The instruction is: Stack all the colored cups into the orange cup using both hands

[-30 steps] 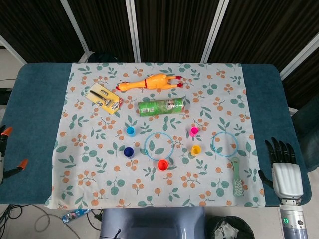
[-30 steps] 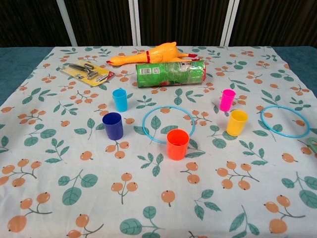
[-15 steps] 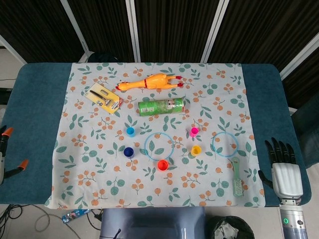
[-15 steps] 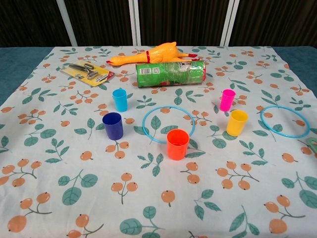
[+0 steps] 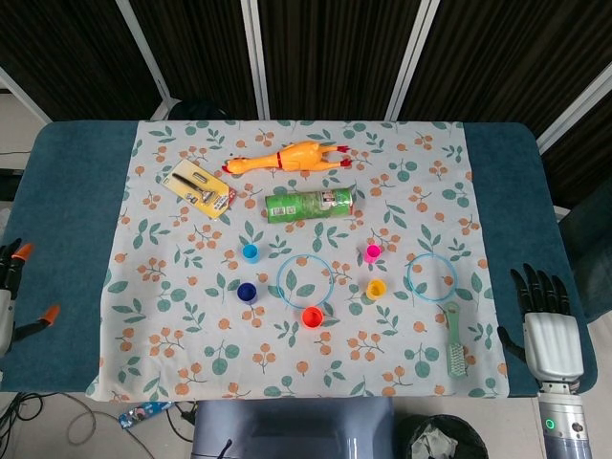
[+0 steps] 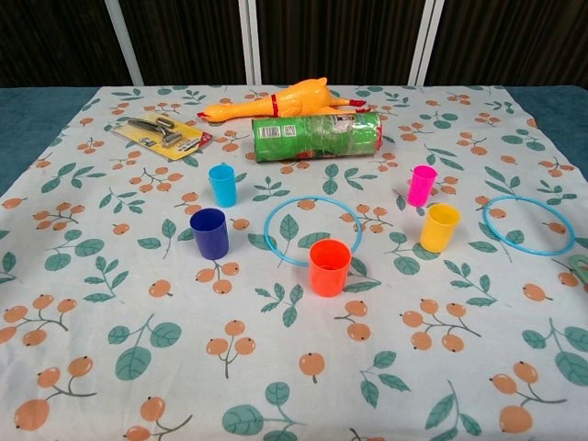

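Both hands have barely shifted: right hand (image 5: 549,330) empty, fingers apart; left hand (image 5: 10,287) unclear at the edge. Grip the yellow cup (image 6: 439,227) by its sides, then lower it straight into the orange cup (image 6: 329,266).

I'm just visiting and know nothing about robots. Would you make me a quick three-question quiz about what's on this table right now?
1. True or false: a cup already sits inside the orange cup.
2. Which cup stands nearest the green can? A) light blue cup B) yellow cup C) dark blue cup
3. Fill in: the right hand is ____ , holding nothing, off the cloth's edge.

Key
1. False; the orange cup is empty, and the pink cup and the others stand apart.
2. A.
3. Open; its fingers are spread. The left hand barely shows at the frame edge.
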